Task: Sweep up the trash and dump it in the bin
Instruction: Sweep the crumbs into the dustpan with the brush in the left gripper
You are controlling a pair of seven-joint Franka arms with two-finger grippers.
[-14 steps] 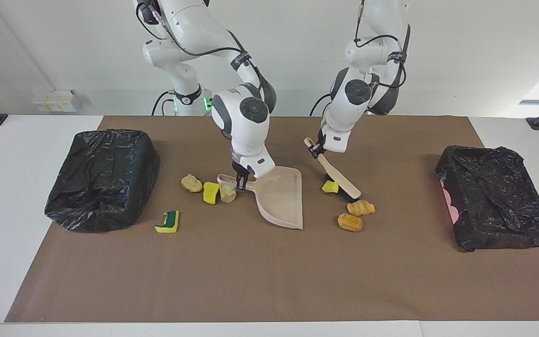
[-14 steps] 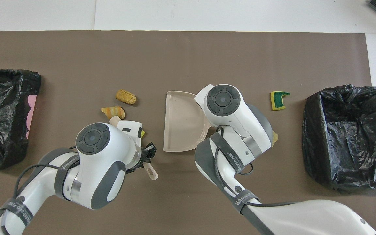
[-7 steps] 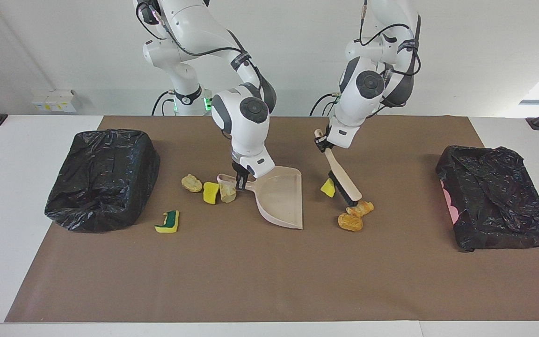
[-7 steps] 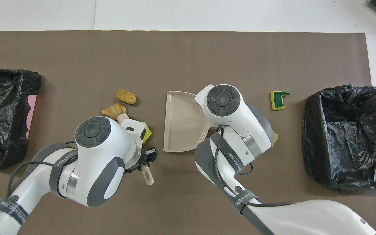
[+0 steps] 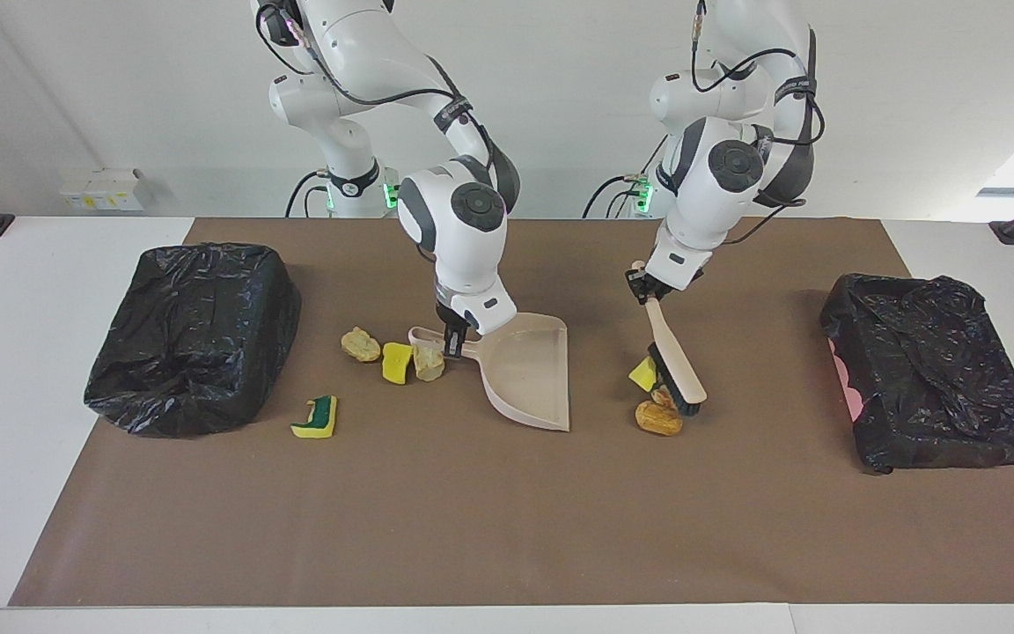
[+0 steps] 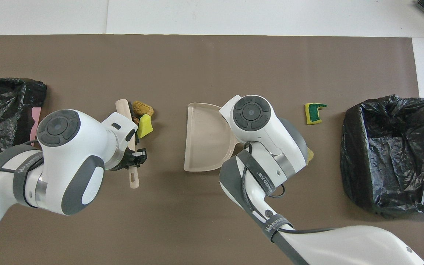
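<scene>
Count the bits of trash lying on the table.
7. Beside the dustpan's handle: tan lump, yellow sponge chunk, second tan lump. Yellow-and-green sponge lies farther from the robots. At the brush: yellow chunk, orange lump, and a half-hidden lump.

The left end effector (image 5: pixel 648 288) grips the brush (image 5: pixel 672 357) by its handle, bristles down against a yellow sponge chunk (image 5: pixel 642 373) and an orange lump (image 5: pixel 657 418). The right end effector (image 5: pixel 452 342) clamps the dustpan (image 5: pixel 529 370) handle, dustpan resting on the brown bench (image 5: pixel 507 519); three bits (image 5: pixel 394 357) lie beside it.
</scene>
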